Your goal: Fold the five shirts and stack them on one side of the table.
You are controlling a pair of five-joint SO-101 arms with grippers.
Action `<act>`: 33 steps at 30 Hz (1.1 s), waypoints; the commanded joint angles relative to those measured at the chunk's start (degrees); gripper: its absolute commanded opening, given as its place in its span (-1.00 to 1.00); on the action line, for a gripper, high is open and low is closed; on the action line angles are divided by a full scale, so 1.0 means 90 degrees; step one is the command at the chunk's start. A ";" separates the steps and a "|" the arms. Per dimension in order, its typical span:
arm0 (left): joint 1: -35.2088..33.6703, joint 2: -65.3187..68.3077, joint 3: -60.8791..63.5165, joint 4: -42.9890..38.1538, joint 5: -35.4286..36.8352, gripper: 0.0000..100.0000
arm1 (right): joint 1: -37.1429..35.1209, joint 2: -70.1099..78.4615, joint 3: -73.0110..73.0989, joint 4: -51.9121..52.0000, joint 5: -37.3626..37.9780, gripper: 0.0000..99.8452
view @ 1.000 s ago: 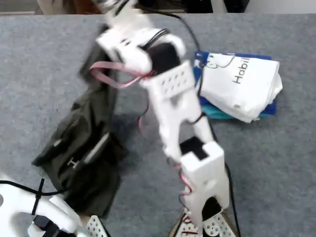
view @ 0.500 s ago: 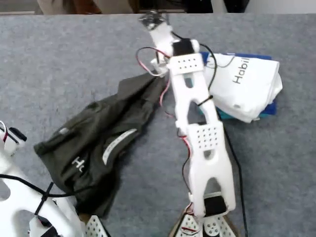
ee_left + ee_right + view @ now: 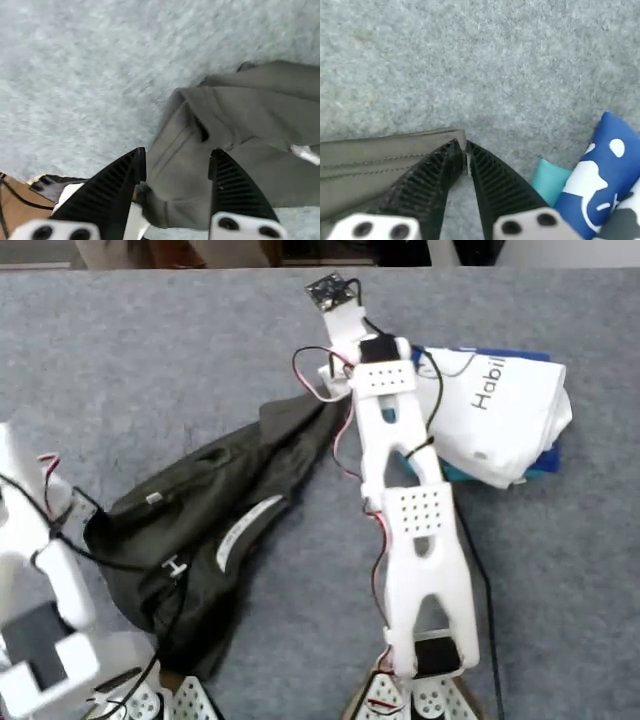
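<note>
Now your right hand (image 3: 465, 148) pinches the dark shirt (image 3: 370, 160) at one o'clock; your left hand (image 3: 176, 165) hangs part open over its nine o'clock edge.

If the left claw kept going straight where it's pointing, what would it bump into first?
Probably the dark shirt. Its folded edge lies right in front of the open left claw. Past that edge there is just the grey table, though depth is hard to judge.

Shirt and stack across the table.
The loose shirt (image 3: 210, 530) lies left of centre on the table (image 3: 120, 350); the folded stack (image 3: 490, 415) sits far right, the right arm (image 3: 400, 490) between them, the left arm (image 3: 50, 580) near-left.
</note>
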 commanded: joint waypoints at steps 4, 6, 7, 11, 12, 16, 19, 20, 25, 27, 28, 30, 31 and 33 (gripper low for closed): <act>0.0264 0.0767 -0.1319 0.0215 0.1250 -0.57 | -0.0112 -0.0093 -0.0337 -0.0029 -0.0049 -1.00; 0.0205 0.0943 -0.1621 0.0420 0.1377 -0.57 | -0.0112 -0.0093 -0.0337 -0.0029 -0.0049 -1.00; 0.0205 0.1021 -0.1748 0.0508 0.1377 -0.57 | -0.0112 -0.0093 -0.0337 -0.0039 -0.0049 -1.00; 0.0186 0.1167 -0.2149 0.0713 0.1416 -0.57 | -0.0122 -0.0093 -0.0337 -0.0068 -0.0049 -1.00; 0.0205 0.1167 -0.2237 0.0742 0.1416 -0.57 | -0.0132 -0.0093 -0.0337 -0.0068 -0.0049 -1.00; 0.0244 0.1226 -0.2471 0.0723 0.1407 -0.57 | -0.0132 -0.0093 -0.0337 -0.0068 -0.0049 -1.00; 0.0274 0.1236 -0.2462 0.0479 0.1407 -0.57 | -0.0200 -0.0083 -0.0337 -0.0068 -0.0049 -1.00; 0.0303 0.1236 -0.2462 0.0449 0.1416 -0.57 | -0.0220 -0.0083 -0.0337 -0.0068 -0.0049 -1.00; 0.0606 0.1236 -0.2471 0.0430 0.1797 -0.57 | -0.0298 -0.0083 -0.0337 -0.0068 -0.0049 -1.00; 0.0645 0.1304 -0.2452 0.0322 0.1846 -0.57 | -0.0298 -0.0083 -0.0337 -0.0068 -0.0049 -1.00; 0.0645 0.1402 -0.2462 0.0313 0.1846 -0.57 | -0.0288 -0.0083 -0.0337 -0.0068 -0.0049 -1.00; 0.0625 0.1695 -0.2462 0.0313 0.1836 -0.58 | -0.0288 -0.0083 -0.0337 -0.0068 -0.0049 -1.00; 0.0606 0.1861 -0.2462 0.0313 0.1827 -0.58 | -0.0288 -0.0083 -0.0337 -0.0068 -0.0049 -1.00; 0.0557 0.2164 -0.2501 0.0313 0.1817 -0.58 | -0.0288 -0.0083 -0.0337 -0.0068 -0.0049 -1.00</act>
